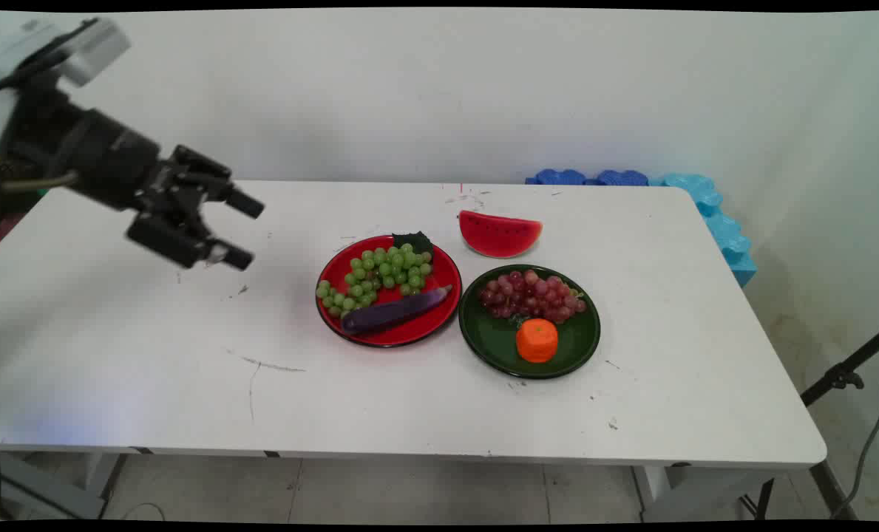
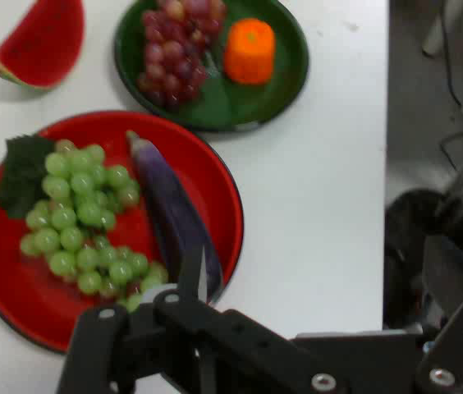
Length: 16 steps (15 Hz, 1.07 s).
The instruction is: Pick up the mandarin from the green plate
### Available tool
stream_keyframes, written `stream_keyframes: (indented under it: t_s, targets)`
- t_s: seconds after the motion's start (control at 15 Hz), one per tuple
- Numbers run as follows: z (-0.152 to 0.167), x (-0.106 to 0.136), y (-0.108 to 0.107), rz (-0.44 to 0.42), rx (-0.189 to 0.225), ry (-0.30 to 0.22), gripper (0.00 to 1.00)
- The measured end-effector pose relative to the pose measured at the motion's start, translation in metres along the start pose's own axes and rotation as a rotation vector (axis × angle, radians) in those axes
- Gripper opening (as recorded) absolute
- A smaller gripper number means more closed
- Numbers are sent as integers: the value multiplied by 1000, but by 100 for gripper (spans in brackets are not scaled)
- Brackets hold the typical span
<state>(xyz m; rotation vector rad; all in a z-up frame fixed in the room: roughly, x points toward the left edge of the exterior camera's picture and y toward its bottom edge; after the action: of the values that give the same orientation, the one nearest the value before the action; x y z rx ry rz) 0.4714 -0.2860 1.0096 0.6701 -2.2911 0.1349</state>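
Your pincer [image 1: 239, 229] hangs above the left part of the white worktop [image 1: 151, 384], its two fingers spread apart and holding nothing. It points to the right, toward the plates, and touches none of the things below it.

Nearest to your pincer, out ahead of the fingertips, is the red plate [image 1: 432, 325]. On it lies a bunch of green grapes [image 1: 376, 277] with a dark green leaf [image 1: 413, 241] at its far end, and a purple eggplant [image 1: 395, 312] lies slantwise along the plate's near side, touching the grapes. In the hand view that plate [image 2: 18, 287] sits just beyond the linkage, with the eggplant [image 2: 170, 209] running straight away from the pincer [image 2: 297, 287] and the green grapes [image 2: 75, 217] beside it.

Just past the red plate, almost touching its rim, is the dark green plate [image 1: 583, 347]. It carries a bunch of red grapes [image 1: 531, 294] and an orange fruit [image 1: 537, 340] standing nearer the plate's front edge.

A watermelon slice [image 1: 500, 234] lies directly on the worktop, behind the two plates and apart from both.

Beyond the worktop's far right corner, well away from your pincer, blue foam pieces [image 1: 713, 214] lean by the wall.
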Motion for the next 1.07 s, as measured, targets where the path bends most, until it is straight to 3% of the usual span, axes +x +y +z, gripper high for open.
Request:
stream_keyframes:
  t_s: [0.4,0.8,1.07]
  targets:
    - [51,90,13,-81,81,-14,100]
    - [125,159,25,-73,113,-55,100]
    - [183,189,30,-36,117,-106,100]
